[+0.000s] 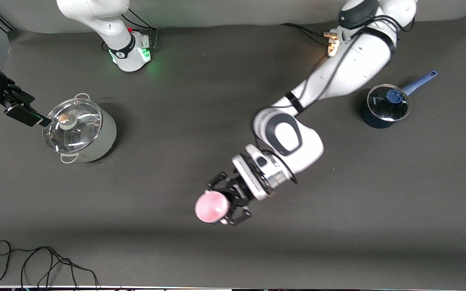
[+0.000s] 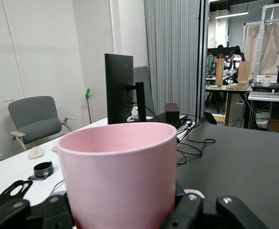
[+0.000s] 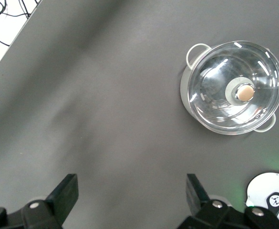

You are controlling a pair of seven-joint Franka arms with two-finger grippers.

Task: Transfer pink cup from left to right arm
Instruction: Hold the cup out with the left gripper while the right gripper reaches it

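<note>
Front view: left gripper (image 1: 221, 207) up in the air over the bare middle of the dark surface (image 1: 378, 202), arm reaching in from its base at the top. Jaws pinching the pink cup (image 1: 212, 206); cup clear of the surface, its open mouth toward the camera. Right gripper (image 1: 34, 117) at the right arm's end of the surface, high in the air, well clear of the pale-green pot (image 1: 80, 130); jaws spread, nothing between them, arm waiting. Pot has a glass lid (image 1: 71, 125) w/ a tan knob (image 1: 64, 118) and two loop handles. Small dark-blue saucepan (image 1: 383, 107) w/ glass lid and a blue handle sits toward the left arm's end. Black cable (image 1: 43, 264) loops along the surface edge nearest the camera.

Left wrist view: pink cup (image 2: 120, 176) fills the middle, upright in frame, rim whole, black fingers (image 2: 39, 212) pressed to its sides low down. Past it: dark surface (image 2: 244, 162), a white desk w/ a black monitor (image 2: 119, 88), a grey chair (image 2: 34, 119).

Right wrist view: looking straight down. Both black fingertips (image 3: 65, 193) stand wide apart, empty gap between. Pale-green pot (image 3: 232, 88) w/ glass lid and tan knob (image 3: 245, 92) sits on the surface (image 3: 106, 95), well apart from the fingertips.
</note>
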